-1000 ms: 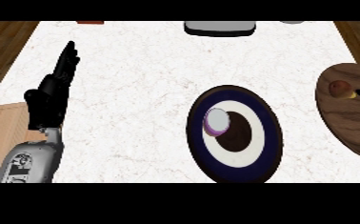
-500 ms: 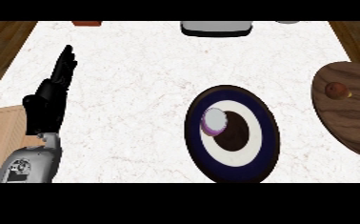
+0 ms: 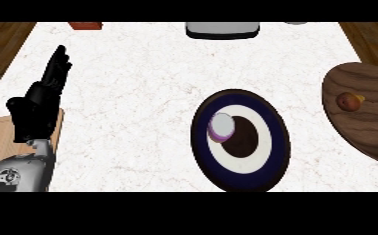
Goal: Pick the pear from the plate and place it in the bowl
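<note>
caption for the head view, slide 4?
Open black left hand rests at left; small brown pear in wooden bowl; dark-rimmed plate at centre.

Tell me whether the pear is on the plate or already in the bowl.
In the bowl: the pear rests in the wooden bowl at right, apart from the dark-rimmed plate.

Kitchen: marble counter (image 3: 148,79) bearing plate (image 3: 273,144) and wooden bowl (image 3: 362,124)

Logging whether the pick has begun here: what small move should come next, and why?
Probably keep the right hand, not in view, away from the pear in the wooden bowl at the right edge. The pear lies there released, the dark blue plate sits left of the bowl, and the left hand rests open at the far left.
</note>
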